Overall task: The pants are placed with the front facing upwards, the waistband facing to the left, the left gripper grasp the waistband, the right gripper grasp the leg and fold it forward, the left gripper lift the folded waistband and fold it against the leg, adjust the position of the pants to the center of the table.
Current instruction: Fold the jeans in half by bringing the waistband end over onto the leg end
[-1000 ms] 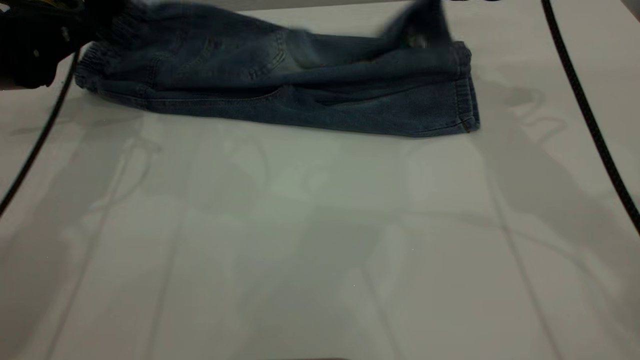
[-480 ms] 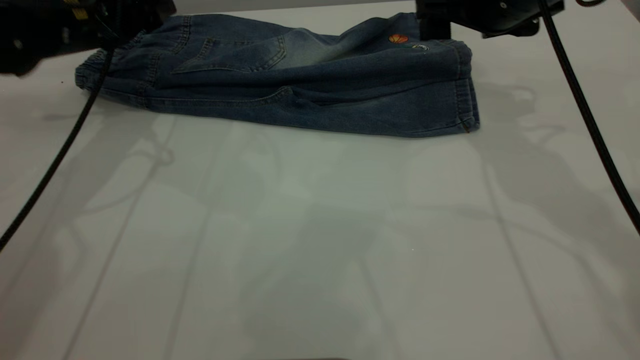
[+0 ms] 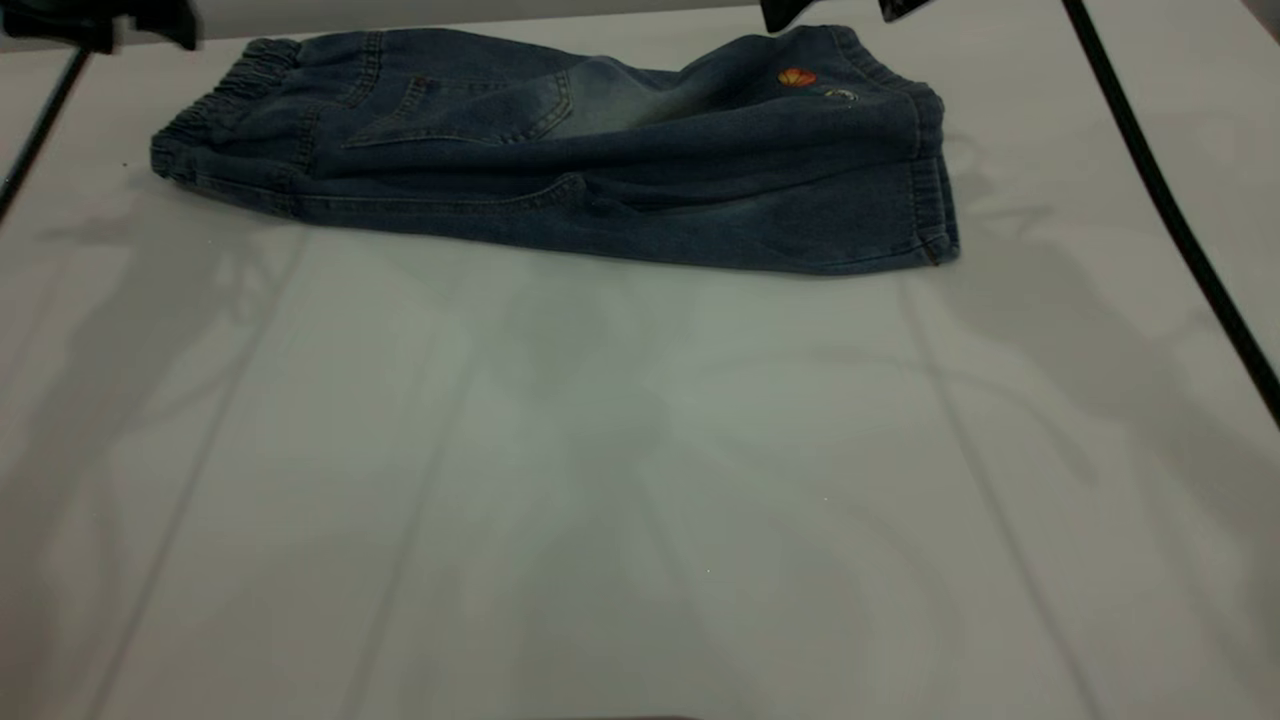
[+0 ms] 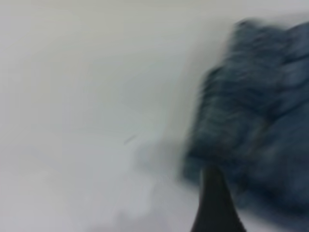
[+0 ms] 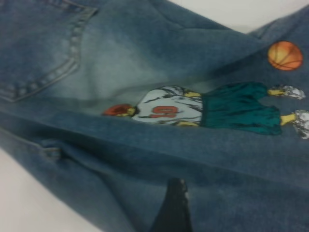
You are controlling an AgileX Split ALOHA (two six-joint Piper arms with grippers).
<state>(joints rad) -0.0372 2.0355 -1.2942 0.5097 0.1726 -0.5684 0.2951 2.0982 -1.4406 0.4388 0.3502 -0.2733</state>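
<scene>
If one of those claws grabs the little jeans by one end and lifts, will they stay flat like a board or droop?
Probably droop: the pants already lie in soft folds and creases. The gathered waistband looks stretchy, so it may bunch when pinched. Pushed across the smooth table, they would likely wrinkle rather than slide as one piece.

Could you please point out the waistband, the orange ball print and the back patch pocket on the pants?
waistband (image 3: pixel 215 110): exterior view, on the gathered elastic at the pants' left end.
orange ball print (image 3: pixel 796 77): exterior view, on the middle of the print.
patch pocket (image 3: pixel 470 112): exterior view, on the pocket's flat face.

Only the pants (image 3: pixel 560 160) obstruct the table (image 3: pixel 600 480) (far edge).
</scene>
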